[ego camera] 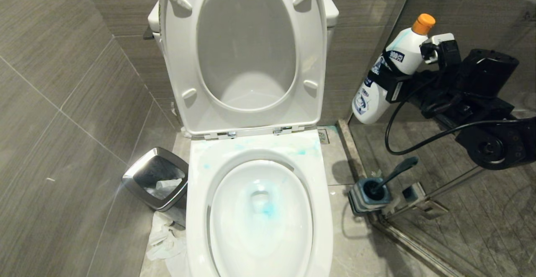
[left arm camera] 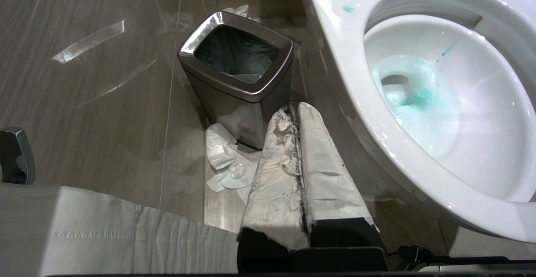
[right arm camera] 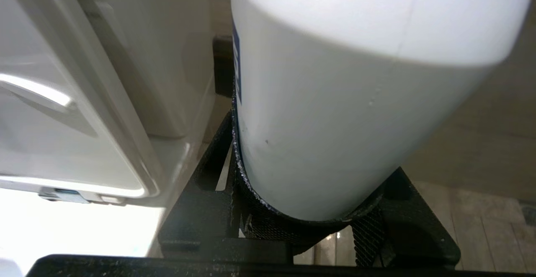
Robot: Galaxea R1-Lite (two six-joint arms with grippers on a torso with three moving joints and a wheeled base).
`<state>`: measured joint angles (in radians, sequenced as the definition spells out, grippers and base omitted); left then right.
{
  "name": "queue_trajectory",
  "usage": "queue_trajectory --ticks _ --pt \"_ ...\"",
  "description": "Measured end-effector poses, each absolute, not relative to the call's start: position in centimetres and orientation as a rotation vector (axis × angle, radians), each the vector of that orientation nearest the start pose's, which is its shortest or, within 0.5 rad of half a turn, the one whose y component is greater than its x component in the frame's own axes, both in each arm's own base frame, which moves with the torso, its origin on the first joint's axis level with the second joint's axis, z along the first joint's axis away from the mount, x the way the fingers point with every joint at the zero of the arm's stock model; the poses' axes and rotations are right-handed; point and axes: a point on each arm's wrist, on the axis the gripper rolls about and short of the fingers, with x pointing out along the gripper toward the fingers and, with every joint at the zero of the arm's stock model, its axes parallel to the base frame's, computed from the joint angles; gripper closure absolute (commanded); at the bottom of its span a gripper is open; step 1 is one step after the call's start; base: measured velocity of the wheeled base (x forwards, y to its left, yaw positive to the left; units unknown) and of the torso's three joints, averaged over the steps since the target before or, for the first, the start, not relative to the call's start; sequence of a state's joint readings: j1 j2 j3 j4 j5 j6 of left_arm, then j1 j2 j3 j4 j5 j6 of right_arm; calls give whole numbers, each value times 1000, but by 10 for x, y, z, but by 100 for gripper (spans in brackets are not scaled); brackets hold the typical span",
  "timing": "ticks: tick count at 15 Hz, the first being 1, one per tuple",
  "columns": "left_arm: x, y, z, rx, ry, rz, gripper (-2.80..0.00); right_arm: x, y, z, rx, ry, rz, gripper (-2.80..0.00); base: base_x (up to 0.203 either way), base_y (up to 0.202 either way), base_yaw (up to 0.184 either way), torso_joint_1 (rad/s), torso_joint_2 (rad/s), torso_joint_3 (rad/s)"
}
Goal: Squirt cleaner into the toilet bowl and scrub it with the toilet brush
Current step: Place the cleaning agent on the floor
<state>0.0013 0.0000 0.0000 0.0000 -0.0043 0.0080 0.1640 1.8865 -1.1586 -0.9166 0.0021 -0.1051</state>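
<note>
The toilet bowl point(ego camera: 259, 210) fills the lower middle of the head view, seat and lid point(ego camera: 245, 55) raised at twelve o'clock. Turquoise cleaner point(ego camera: 268, 210) tints the water and smears the rim. At two o'clock the right pincer point(ego camera: 387, 73) is clenched around a white bottle point(ego camera: 391, 69) with an orange cap point(ego camera: 423, 23), tilted, cap uppermost. The toilet brush point(ego camera: 387, 180) stands in its grey-blue holder point(ego camera: 368, 197) on the floor at four o'clock. The left pincer point(left arm camera: 295, 117), fingers wrapped in paper and pressed together, hangs beside the bowl near a chrome-rimmed bin point(left arm camera: 236, 78) at eight o'clock, crumpled tissue point(left arm camera: 228, 159) at its foot.
</note>
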Motion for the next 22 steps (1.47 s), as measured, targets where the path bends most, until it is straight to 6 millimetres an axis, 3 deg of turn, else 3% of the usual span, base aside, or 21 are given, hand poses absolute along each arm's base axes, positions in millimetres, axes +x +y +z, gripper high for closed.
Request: queue_trajectory --ticks 4,14,22 --pt "-23 0 75 8 0 -3 0 383 53 228 -94 -154 130 0 0 0 0 0 0 0" --pt "-23 0 75 8 0 -3 0 419 58 191 -97 -98 140 0 0 0 0 0 0 0" --pt "-23 0 76 11 -1 1 0 446 63 185 -92 -160 134 0 0 0 0 1 1 -93"
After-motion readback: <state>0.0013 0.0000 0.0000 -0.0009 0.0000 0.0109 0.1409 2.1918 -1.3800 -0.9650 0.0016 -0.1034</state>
